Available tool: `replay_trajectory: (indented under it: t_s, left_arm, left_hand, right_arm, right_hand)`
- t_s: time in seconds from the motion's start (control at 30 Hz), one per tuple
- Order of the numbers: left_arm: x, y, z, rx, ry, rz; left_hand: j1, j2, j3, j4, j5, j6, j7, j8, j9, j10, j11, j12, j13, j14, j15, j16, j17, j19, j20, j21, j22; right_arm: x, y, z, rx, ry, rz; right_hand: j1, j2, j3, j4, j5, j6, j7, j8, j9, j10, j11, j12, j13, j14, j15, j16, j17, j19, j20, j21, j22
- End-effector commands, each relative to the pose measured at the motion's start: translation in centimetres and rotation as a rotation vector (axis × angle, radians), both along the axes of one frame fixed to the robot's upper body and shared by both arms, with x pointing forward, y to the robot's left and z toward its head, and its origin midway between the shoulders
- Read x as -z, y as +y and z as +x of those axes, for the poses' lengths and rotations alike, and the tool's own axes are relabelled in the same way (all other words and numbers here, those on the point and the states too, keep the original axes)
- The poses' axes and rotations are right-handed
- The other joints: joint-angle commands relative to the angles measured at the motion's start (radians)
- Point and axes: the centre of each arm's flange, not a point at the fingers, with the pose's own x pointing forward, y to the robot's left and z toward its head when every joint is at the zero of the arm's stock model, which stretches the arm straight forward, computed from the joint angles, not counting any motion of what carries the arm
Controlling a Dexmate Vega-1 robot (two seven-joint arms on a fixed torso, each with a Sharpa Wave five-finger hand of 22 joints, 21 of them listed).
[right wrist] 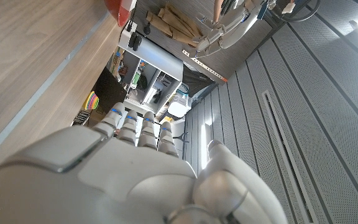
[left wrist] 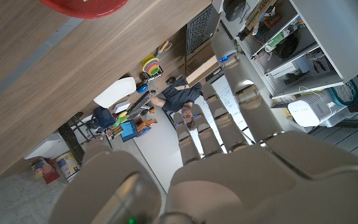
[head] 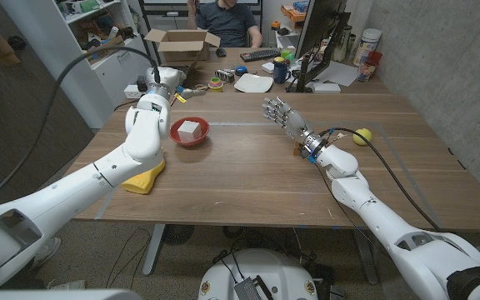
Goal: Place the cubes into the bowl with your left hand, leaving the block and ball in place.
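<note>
— How far along is the task seen to be?

— A white cube (head: 189, 128) is shown lying inside the red bowl (head: 176, 133), left of centre in the head view, so that much can be judged done. What may be another cube, brown-orange, can be made out on the table (head: 248, 179), partly hidden by the right wrist; whether a further one is hidden behind the left arm cannot be told.

— And the left hand?

— The left hand (head: 158, 86) is seen raised in the upper left, just beyond the bowl. Nothing is seen held in the left wrist view, where its fingers (left wrist: 225, 109) are extended.

— What has been left in place?

— A yellow block (head: 146, 178) is pictured at lower left, partly under the left arm, and a yellow ball (head: 362, 137) at the right. The right hand (head: 283, 116) is held open above the table, fingers spread, nothing gripped.
</note>
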Motion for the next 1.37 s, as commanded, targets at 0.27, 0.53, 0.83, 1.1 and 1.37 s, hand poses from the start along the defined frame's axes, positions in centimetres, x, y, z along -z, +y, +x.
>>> replay_trajectory:
  t_s: [0.27,0.53,0.83,1.1,1.37]
  left_arm:
    - [-2.6,-1.9,-4.6,-0.006,-0.079,0.028]
    - [-3.0,-2.9,-6.7,0.042,-0.143,0.053]
    - [-3.3,-4.1,-7.3,0.049,-0.161,0.11]
    - [-1.9,-4.7,-8.6,0.077,-0.207,0.165]
    - [3.5,-5.4,-10.3,0.254,-0.581,0.388]
  left_hand:
    - [-0.015,0.0,-0.02,0.0,0.014,-0.013,-0.002,-0.001,0.002,-0.007,0.003,0.001,0.001,-0.016,-0.007,-0.002,0.001,-0.005,0.011,-0.015,0.002]
    - [-0.024,0.004,-0.035,0.002,0.02,-0.034,0.003,-0.005,0.002,-0.008,0.009,0.003,0.001,-0.021,-0.005,0.001,0.001,-0.006,0.016,-0.026,0.002]
    - [-0.032,0.009,-0.049,0.005,0.027,-0.047,0.002,-0.004,0.002,-0.02,0.013,0.002,0.001,-0.024,-0.003,0.004,0.001,0.008,0.019,-0.032,0.003]
    - [-0.072,0.043,-0.106,0.031,0.06,-0.184,-0.001,-0.012,0.001,-0.147,0.002,-0.009,0.001,-0.172,0.031,-0.011,0.002,-0.252,0.081,-0.143,0.01]
    - [-0.119,0.131,-0.161,0.089,0.098,-0.357,-0.005,-0.01,-0.011,-0.372,-0.042,-0.007,-0.011,-0.49,0.033,-0.011,0.001,-0.78,0.106,-0.139,0.015]
  right_arm:
    - [0.6,-1.2,-0.7,-0.01,-0.018,0.033]
    - [1.3,-0.9,-0.7,-0.037,-0.019,0.044]
    - [1.4,0.6,-0.3,-0.044,-0.008,0.032]
    - [2.6,1.7,-0.8,-0.058,-0.019,0.053]
    - [2.7,3.6,-3.5,-0.007,-0.185,0.013]
  right_hand:
    - [-0.001,-0.01,-0.005,-0.002,0.009,0.005,0.005,0.002,0.004,0.007,0.003,0.003,0.003,0.003,0.007,0.0,0.002,0.007,0.0,-0.002,0.003]
    - [-0.001,-0.01,-0.006,-0.002,0.009,0.007,0.004,0.002,0.004,0.007,0.003,0.003,0.003,0.004,0.008,0.0,0.002,0.008,0.001,-0.003,0.003]
    - [-0.001,-0.01,-0.007,-0.002,0.009,0.008,0.004,0.003,0.004,0.008,0.003,0.003,0.002,0.004,0.009,0.0,0.002,0.01,0.002,-0.004,0.003]
    - [-0.001,-0.01,-0.008,-0.002,0.009,0.009,0.004,0.003,0.004,0.008,0.003,0.003,0.002,0.003,0.009,0.0,0.002,0.008,0.003,-0.006,0.003]
    - [0.0,-0.01,-0.01,-0.002,0.009,0.031,-0.003,0.01,0.004,0.02,-0.003,0.007,0.002,0.004,0.007,0.0,0.002,0.001,0.031,-0.012,0.004]
